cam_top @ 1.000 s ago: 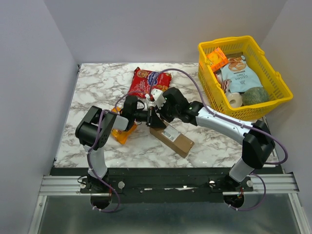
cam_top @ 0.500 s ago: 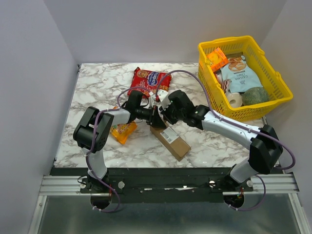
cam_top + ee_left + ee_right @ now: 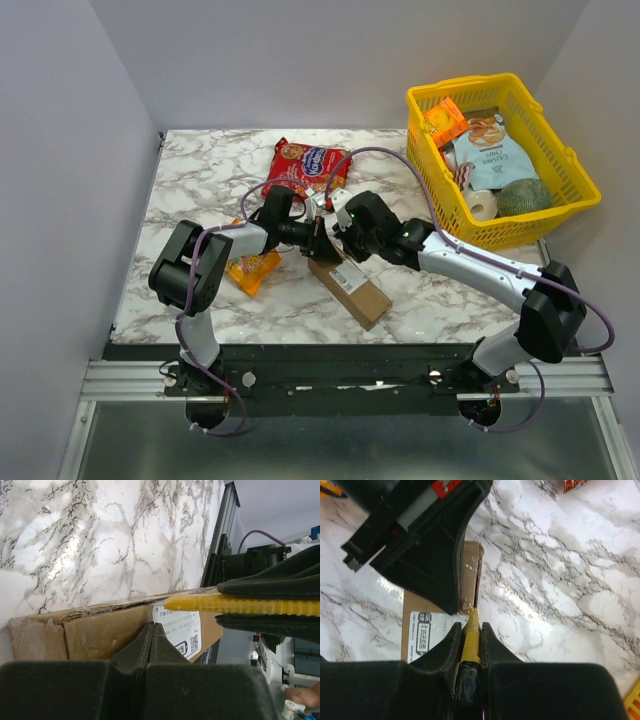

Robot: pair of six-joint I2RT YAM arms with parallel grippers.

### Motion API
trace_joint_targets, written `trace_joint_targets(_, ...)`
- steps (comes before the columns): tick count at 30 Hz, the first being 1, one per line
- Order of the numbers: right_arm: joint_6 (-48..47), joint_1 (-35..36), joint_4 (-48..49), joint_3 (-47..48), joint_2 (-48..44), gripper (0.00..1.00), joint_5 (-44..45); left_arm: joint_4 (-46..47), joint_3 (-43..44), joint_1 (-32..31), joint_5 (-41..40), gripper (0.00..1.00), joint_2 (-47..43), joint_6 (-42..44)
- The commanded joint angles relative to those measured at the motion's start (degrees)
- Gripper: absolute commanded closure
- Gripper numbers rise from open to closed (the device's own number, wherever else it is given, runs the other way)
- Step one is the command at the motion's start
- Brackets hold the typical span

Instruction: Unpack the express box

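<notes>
Pinching slim yellow plastic cutter (image 3: 240,606) in right gripper (image 3: 470,627) at seam of long brown cardboard express box (image 3: 355,287). Holding left gripper (image 3: 152,627) pressed together at its ten-o'clock end

Print on express box (image 3: 366,293) illegible.

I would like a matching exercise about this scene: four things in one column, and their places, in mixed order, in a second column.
Things:
1. box
2. basket
3. red bag
4. yellow tool

Places:
A. held in the shut right gripper
B. at the far right corner
C. near the middle of the table, label upward
D. on the far side, near the centre

Pairs: 1-C, 2-B, 3-D, 4-A
</notes>
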Motion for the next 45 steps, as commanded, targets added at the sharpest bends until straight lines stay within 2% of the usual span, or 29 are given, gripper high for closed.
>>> trace_joint_targets(1, 1.03, 0.99, -8.91, -2.99, -3.72, 1.00, 1.59, -7.10, -4.29, -0.10, -16.68, 1.00, 4.74, 3.96)
trace_joint_targets(14, 4.63, 1.08, -15.58, -3.96, -7.24, 1.00, -0.07, -7.19, -3.33, -0.10, -18.35, 1.00, 5.98, 3.61)
trace_joint_targets(28, 13.07, 0.99, -28.76, -8.89, -13.48, 0.99, -4.38, -7.54, -3.59, -0.10, -19.49, 1.00, 6.33, 4.49)
trace_joint_targets(39, 16.59, 0.99, -37.90, -4.50, -14.71, 1.00, -4.73, -8.33, -3.77, -0.10, -21.25, 1.00, 5.54, 5.37)
trace_joint_targets(45, 16.68, 1.08, -38.18, -4.49, -14.53, 1.00, -4.91, -8.42, -3.42, -0.10, -20.99, 1.00, 5.10, 6.16)
